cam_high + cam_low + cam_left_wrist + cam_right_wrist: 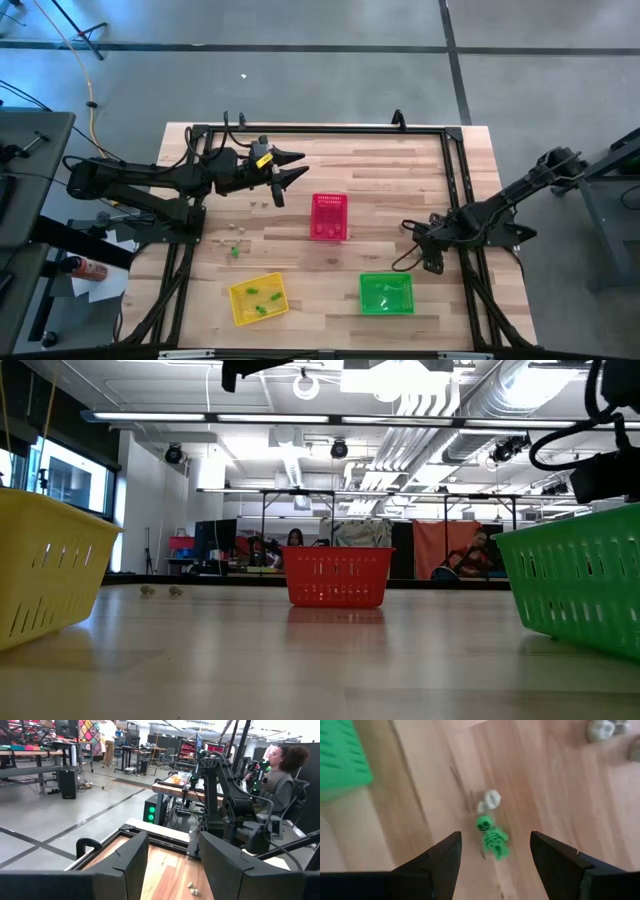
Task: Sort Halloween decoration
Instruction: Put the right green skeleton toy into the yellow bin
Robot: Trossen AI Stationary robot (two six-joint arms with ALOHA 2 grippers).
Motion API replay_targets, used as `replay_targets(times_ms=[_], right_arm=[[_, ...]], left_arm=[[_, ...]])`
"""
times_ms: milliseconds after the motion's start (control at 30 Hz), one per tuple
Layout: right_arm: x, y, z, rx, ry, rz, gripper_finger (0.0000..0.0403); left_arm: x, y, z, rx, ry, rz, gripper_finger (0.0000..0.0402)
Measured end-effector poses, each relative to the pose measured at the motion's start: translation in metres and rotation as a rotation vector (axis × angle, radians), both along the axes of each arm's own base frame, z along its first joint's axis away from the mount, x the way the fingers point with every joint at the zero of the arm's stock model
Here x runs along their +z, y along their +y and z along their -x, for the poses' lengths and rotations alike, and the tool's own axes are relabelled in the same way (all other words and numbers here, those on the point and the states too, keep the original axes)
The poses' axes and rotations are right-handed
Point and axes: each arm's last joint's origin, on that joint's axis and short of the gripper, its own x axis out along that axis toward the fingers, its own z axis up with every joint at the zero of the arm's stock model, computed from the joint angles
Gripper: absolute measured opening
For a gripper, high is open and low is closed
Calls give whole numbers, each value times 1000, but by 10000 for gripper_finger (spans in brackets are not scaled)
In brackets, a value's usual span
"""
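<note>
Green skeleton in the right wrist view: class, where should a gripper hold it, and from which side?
Grip the green skeleton across its ribcage, coming straight down from above. It lies flat on the table, so only its narrow sides offer purchase, and a pale skull sits by its head. The open right gripper hangs over it; the left gripper waits elsewhere, open.
</note>
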Motion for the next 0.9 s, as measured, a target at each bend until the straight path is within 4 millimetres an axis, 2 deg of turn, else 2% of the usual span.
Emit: replay_targets(times_ms=[400, 600, 733, 900], right_arm=[[-19, 11, -7, 23, 84, 117, 232], [-22, 11, -7, 20, 99, 133, 224], [-22, 10, -6, 15, 108, 144, 181], [-17, 11, -8, 12, 109, 155, 88]], left_arm=[[0, 0, 0, 0, -5, 16, 163], [0, 0, 0, 0, -6, 16, 163], [0, 0, 0, 0, -4, 16, 163], [0, 0, 0, 0, 0, 16, 163]])
